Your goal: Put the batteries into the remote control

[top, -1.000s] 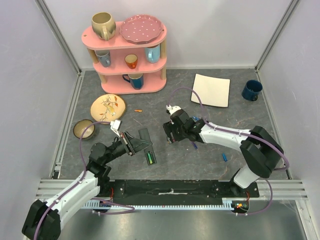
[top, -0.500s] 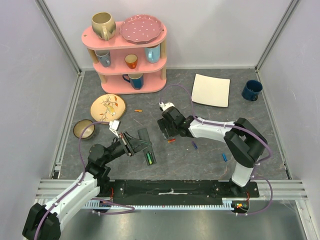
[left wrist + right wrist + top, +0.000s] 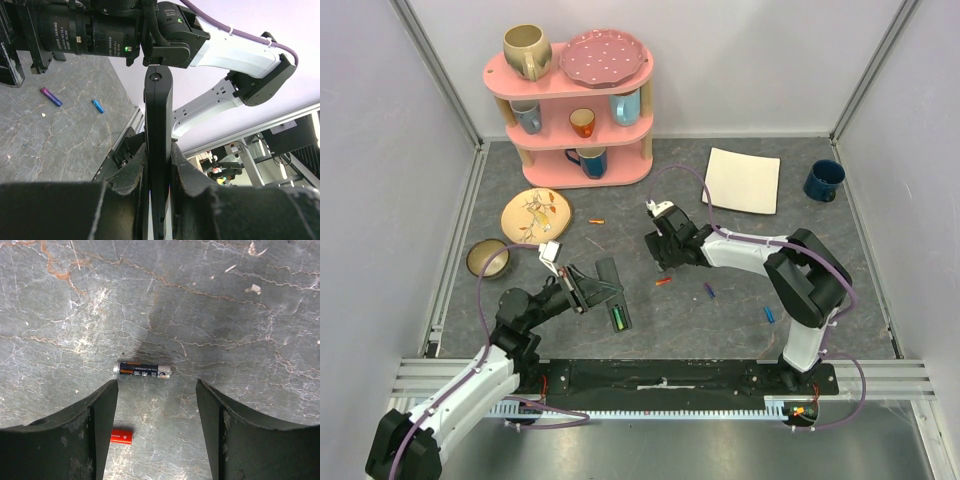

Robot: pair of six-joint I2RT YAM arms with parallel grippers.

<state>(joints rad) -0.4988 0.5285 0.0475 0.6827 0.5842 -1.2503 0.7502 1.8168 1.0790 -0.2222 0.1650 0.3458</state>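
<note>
from above, the left gripper pinches the remote control near the table's front edge, and the right gripper hovers near a red battery. on the left wrist, the remote control stands edge-on, clamped between the fingers. on the right wrist, the right gripper is spread wide over a dark battery lying flat.

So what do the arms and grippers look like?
White links and black joints on left arm and right arm, purple cable looped along each. Black left gripper and right gripper, dark scuffed fingers. Green lights on right-arm motors.
</note>
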